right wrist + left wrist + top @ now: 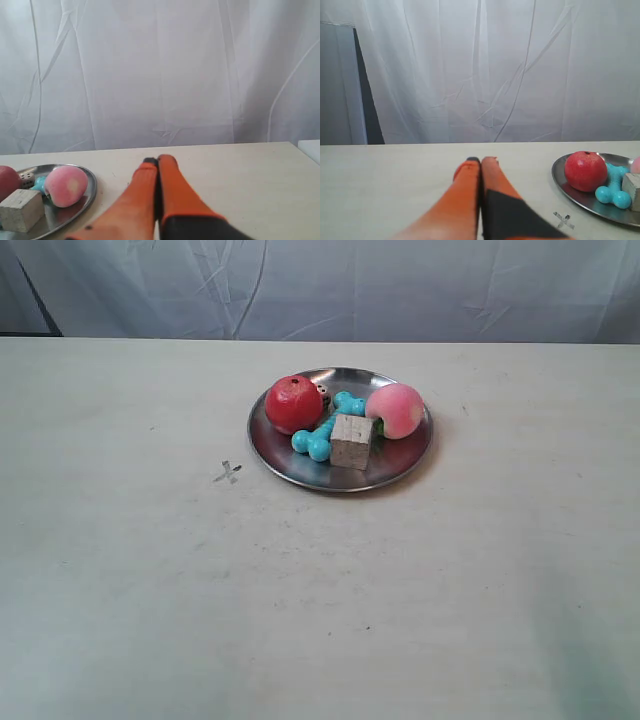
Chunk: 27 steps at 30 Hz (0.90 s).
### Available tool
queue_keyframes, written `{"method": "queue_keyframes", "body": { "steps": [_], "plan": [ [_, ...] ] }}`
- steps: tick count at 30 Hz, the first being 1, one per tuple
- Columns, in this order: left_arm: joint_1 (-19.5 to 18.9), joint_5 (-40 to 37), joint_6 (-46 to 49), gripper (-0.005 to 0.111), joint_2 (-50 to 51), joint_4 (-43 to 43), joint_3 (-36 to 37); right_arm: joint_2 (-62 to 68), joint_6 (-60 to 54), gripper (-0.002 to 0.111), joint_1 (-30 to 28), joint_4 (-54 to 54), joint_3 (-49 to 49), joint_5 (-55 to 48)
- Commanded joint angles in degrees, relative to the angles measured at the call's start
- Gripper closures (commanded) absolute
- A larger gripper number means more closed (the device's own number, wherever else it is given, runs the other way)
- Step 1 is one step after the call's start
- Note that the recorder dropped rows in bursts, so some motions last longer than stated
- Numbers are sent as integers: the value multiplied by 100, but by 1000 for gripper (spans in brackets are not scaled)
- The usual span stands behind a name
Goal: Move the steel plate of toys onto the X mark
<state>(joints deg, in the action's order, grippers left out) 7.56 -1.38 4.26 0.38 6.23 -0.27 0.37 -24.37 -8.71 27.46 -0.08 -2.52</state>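
The steel plate rests on the table right of centre, carrying a red ball-like fruit, a pink peach, a turquoise dumbbell piece, a wooden cube and a white die behind the fruit. The small grey X mark is drawn just left of the plate, apart from its rim. Neither arm shows in the exterior view. My left gripper is shut and empty, with the X mark and plate off to one side. My right gripper is shut and empty, beside the plate.
A white curtain hangs behind the table's far edge. A dark gap shows beside the curtain in the left wrist view. The pale tabletop stretches towards the near side, and its corner appears in the right wrist view.
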Motion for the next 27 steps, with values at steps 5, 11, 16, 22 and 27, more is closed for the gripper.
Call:
{"method": "queue_keyframes", "body": {
  "steps": [5,11,16,22,27],
  "plan": [
    [0,55,-8,107,-38,12,27,-37,-8,108,-38,-3,8,3],
    [0,55,-8,107,-38,12,27,-37,-8,108,-38,-3,8,3],
    [0,649,-85,107,-38,66,27,-37,671,108,-38,755,8,3],
    [0,1602,-1689,107,-38,882,27,-37,2871,108,-38,4212,8,147],
    [0,3737,-1736,107,-38,880,27,-37,2437,108,-38,3892,8,925]
  ]
}}
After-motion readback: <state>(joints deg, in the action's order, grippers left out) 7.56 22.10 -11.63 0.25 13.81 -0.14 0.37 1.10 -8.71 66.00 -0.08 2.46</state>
